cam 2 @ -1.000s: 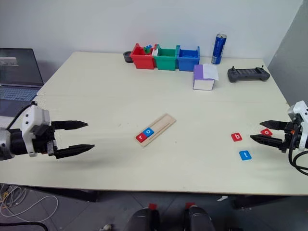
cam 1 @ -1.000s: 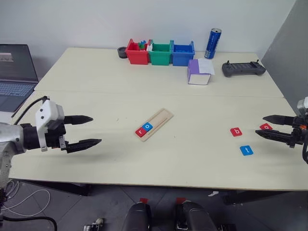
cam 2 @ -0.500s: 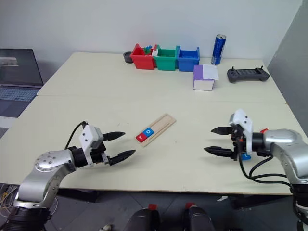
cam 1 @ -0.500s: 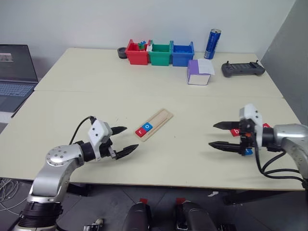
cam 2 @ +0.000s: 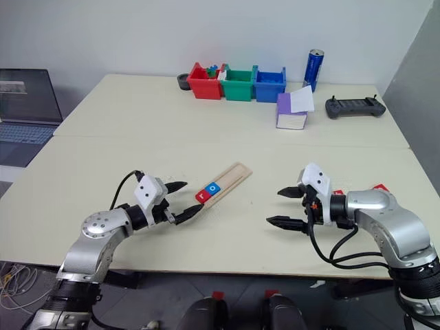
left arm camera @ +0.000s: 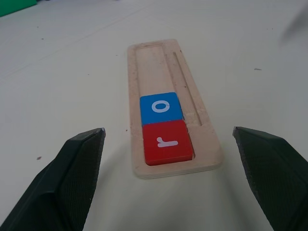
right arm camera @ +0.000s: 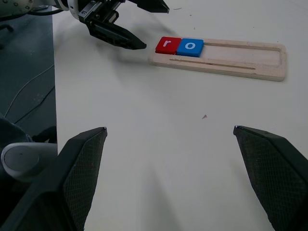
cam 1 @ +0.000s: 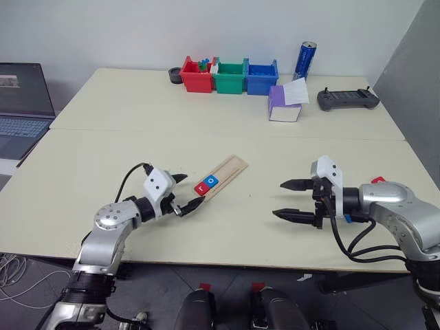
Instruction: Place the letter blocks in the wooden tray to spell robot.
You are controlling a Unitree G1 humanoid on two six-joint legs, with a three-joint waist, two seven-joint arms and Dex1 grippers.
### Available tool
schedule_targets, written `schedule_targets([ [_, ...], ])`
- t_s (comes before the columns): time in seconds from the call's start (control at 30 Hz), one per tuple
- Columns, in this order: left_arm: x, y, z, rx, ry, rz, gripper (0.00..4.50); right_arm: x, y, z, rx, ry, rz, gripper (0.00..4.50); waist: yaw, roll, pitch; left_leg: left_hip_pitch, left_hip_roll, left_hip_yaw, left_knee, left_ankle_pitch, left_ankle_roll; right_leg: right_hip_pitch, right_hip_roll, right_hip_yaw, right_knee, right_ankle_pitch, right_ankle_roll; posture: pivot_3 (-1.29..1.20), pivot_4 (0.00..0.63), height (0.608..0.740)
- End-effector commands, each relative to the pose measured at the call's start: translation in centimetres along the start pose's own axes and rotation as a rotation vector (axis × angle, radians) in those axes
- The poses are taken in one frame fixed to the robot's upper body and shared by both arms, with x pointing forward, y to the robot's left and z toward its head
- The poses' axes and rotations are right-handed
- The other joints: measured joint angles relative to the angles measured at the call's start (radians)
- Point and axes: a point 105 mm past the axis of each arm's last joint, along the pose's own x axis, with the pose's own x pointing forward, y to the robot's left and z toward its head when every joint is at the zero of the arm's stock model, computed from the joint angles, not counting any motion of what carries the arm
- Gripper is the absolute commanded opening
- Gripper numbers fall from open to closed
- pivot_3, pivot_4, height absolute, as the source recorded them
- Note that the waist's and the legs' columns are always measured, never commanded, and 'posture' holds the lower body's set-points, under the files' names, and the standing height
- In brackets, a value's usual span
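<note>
The wooden tray [cam 1: 223, 175] lies slanted mid-table. Two letter blocks sit at its near end, a red r [cam 1: 201, 188] and a blue o [cam 1: 211, 181] side by side. My left gripper [cam 1: 194, 190] is open right at that end; in the left wrist view its fingers [left arm camera: 72, 183] flank the tray [left arm camera: 163, 67] without touching it. My right gripper [cam 1: 278, 199] hangs open over bare table to the right of the tray, empty. Beyond the right arm a red block [cam 1: 377, 180] peeks out, its letter unreadable; that arm partly covers another red block and a blue one.
Red [cam 1: 195, 75], green [cam 1: 229, 75] and blue bins [cam 1: 261, 77] line the far edge, with a blue can [cam 1: 304, 60], a purple-and-white box [cam 1: 284, 103] and a black controller [cam 1: 347, 98] to their right. A laptop [cam 1: 24, 103] stands at far left.
Both arms swung inward. The left gripper moved right to the tray's near end. The right gripper moved left, past the loose blocks, which its arm now partly covers. Both stayed open.
</note>
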Motion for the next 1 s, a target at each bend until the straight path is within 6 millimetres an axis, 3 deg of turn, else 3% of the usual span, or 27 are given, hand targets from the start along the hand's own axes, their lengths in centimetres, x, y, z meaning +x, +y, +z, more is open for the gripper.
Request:
schedule_targets([
  [0.03, 0.7, -0.5, 0.4, 0.032, -0.009, -0.046, 4.5, 0.0, 0.6, 0.9, -0.038, -0.024, 0.012, 4.48, -0.001, 0.0, 0.0, 0.0, 0.0, 0.0, 0.0, 0.0, 0.0, 0.0, 0.0, 0.0, 0.0, 0.0, 0.0, 0.0, 0.15, 0.74],
  [0.27, 2.0, 0.4, 0.1, 0.069, 0.017, 0.002, 4.5, 0.1, 0.7, 0.7, -0.044, -0.011, 0.01, 4.48, -0.001, 0.0, 0.0, 0.0, 0.0, 0.0, 0.0, 0.0, 0.0, 0.0, 0.0, 0.0, 0.0, 0.0, 0.0, 0.0, 0.15, 0.74],
  [1.0, 2.0, 1.1, -0.8, 0.015, 0.109, 0.055, 4.5, 0.6, 0.6, 0.0, -0.054, 0.007, 0.009, 4.48, -0.002, 0.0, 0.0, 0.0, 0.0, -0.001, 0.0, 0.0, 0.0, 0.001, 0.0, -0.001, 0.0, 0.0, 0.0, 0.0, 0.15, 0.74],
])
